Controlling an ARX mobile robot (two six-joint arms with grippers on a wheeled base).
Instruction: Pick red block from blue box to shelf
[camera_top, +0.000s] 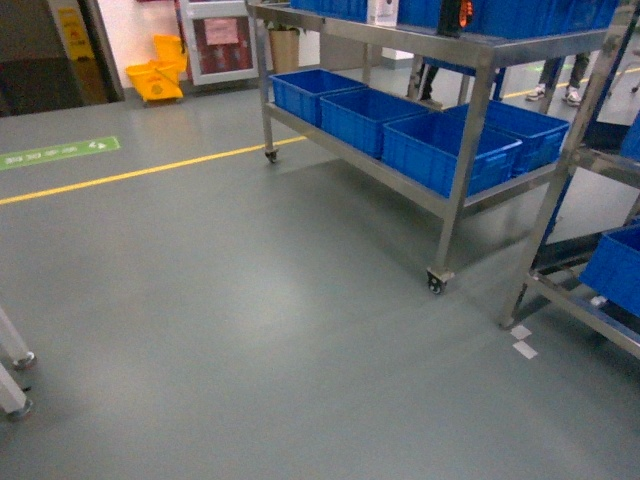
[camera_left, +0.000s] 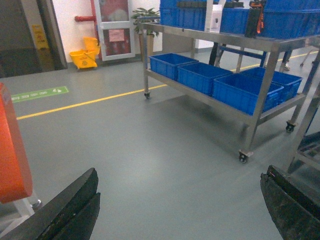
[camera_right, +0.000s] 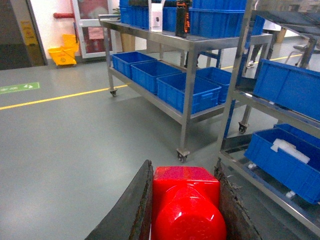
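The red block (camera_right: 186, 200), glossy with its round stud facing the camera, sits clamped between the two dark fingers of my right gripper (camera_right: 183, 166), which is shut on it above the grey floor. The shelf (camera_right: 239, 65), a tall steel rack holding dark blue crates, stands just ahead and to the right; its post also shows in the head view (camera_top: 575, 150). My left gripper (camera_left: 181, 175) is open and holds nothing, with only floor between its fingers. Blue boxes are in view. Neither gripper shows in the head view.
A wheeled steel cart (camera_top: 470, 120) carries dark blue ribbed crates (camera_top: 450, 150) on two levels. White legs on castors (camera_top: 15, 355) stand at the left. An orange panel (camera_left: 12, 150) is close by my left gripper. A yellow mop bucket (camera_top: 158, 75) and a yellow floor line (camera_top: 150, 172) lie beyond.
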